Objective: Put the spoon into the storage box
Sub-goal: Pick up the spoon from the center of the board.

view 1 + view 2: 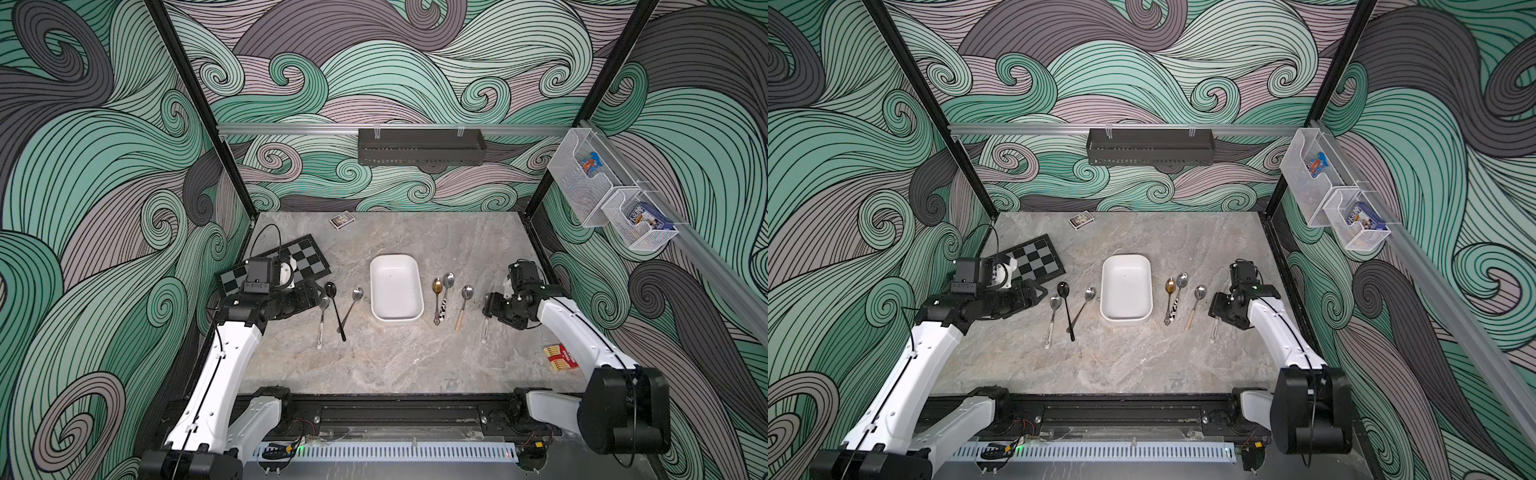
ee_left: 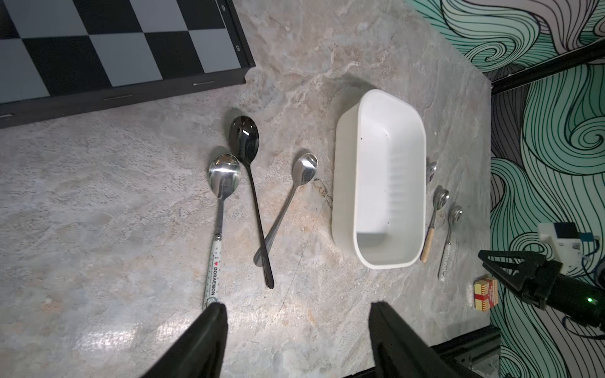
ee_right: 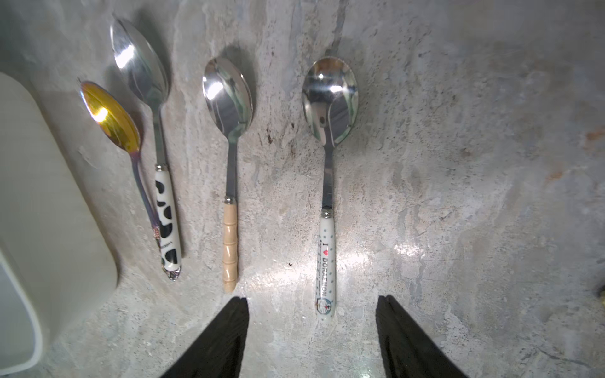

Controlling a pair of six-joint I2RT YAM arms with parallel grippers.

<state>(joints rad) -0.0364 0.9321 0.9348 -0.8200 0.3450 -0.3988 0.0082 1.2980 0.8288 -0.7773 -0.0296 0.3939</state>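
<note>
1. Spoon nearest the counter's [image 1: 395, 365] right edge, the right Doraemon spoon [image 3: 327, 258], lies flat with its handle end in the gap of the right gripper [image 3: 312, 298]. The jaws stand apart and hold nothing. Straddling the handle would let them shut across its narrow width.
2. The left gripper [image 2: 297, 305] is likewise spread and empty. One finger [image 2: 212, 324] hides the handle tip of the left Doraemon spoon [image 2: 214, 271], so that spoon sits off-centre; contact cannot be told.
3. Inward from the right gripper lie the wooden-handled spoon [image 3: 230, 242], then the cow-patterned spoon [image 3: 167, 225] and the gold spoon [image 3: 109, 117], touching along their handles. All point their bowls toward the far edge, so the handles face the arms.
4. Beyond the left Doraemon spoon, the black spoon [image 2: 245, 137] crosses the plain steel spoon [image 2: 304, 170]. That pair looks awkward to grasp, which likely explains starting with the outermost spoons.
5. The storage box [image 1: 395, 286] sits mid-counter, empty, its long side parallel to the spoons. A spoon carried sideways should therefore drop in unturned.
</note>
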